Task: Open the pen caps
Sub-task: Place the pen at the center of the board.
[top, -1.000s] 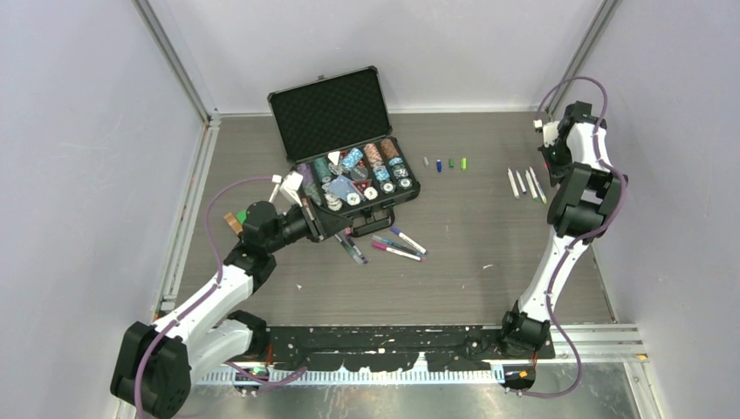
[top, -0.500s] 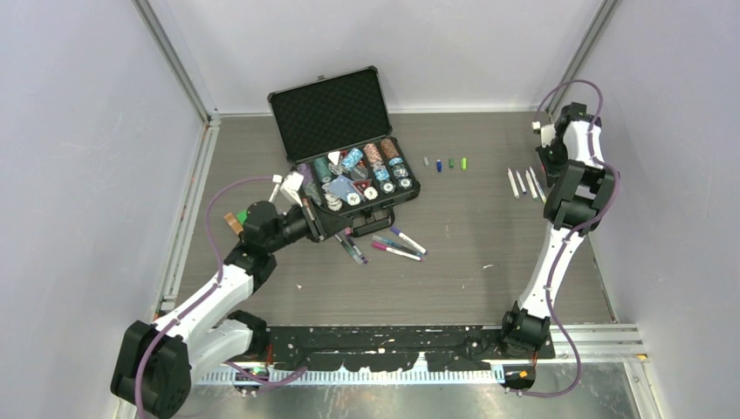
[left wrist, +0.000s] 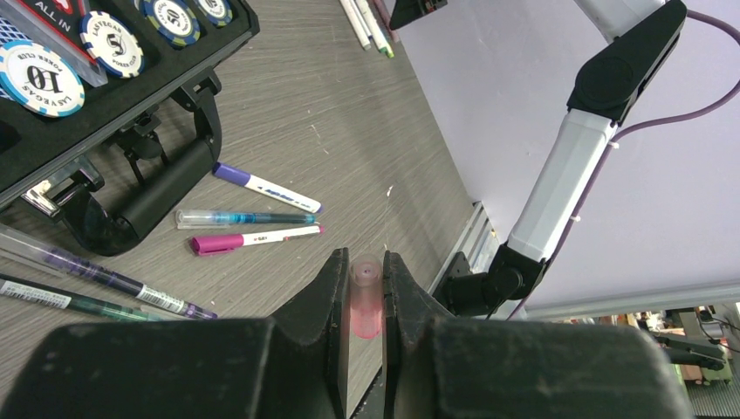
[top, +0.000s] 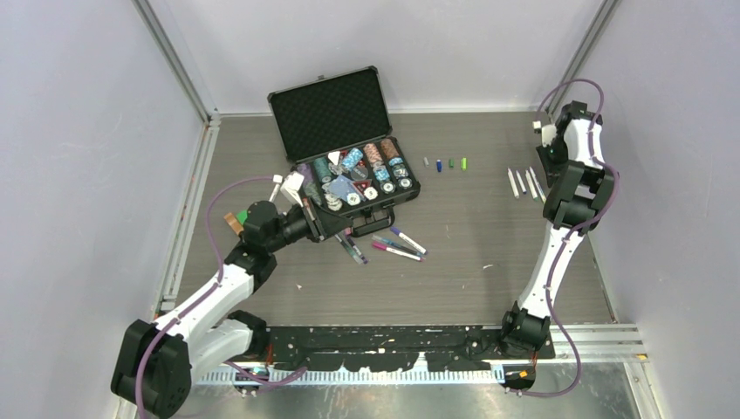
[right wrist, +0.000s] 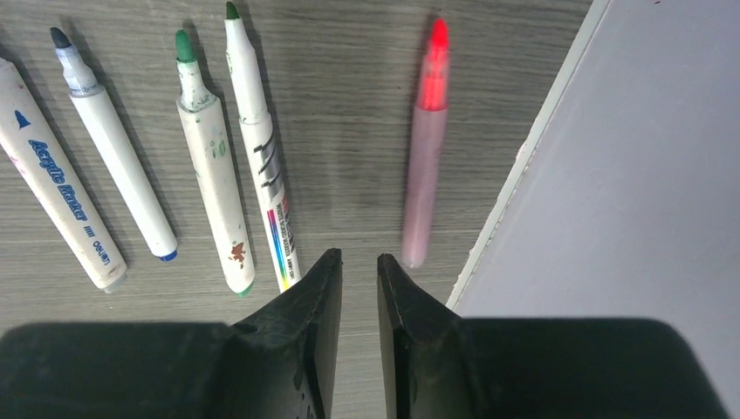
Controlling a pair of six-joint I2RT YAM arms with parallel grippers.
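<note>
The tabletop (top: 471, 253) looks like matt grey wood-grain laminate, lightly scuffed. The open case (left wrist: 148, 83) is black with a slight sheen, its lid lined with dimpled foam (top: 330, 112); the poker chips (left wrist: 41, 77) are smooth with printed faces. The left gripper (left wrist: 366, 262) has matt black plastic fingers (left wrist: 325, 305) around a translucent pink plastic cap (left wrist: 366, 297). 4 white marker pens (right wrist: 214, 192) are smooth plastic, ink-smudged; the red pen (right wrist: 423, 166) has a frosted barrel
</note>
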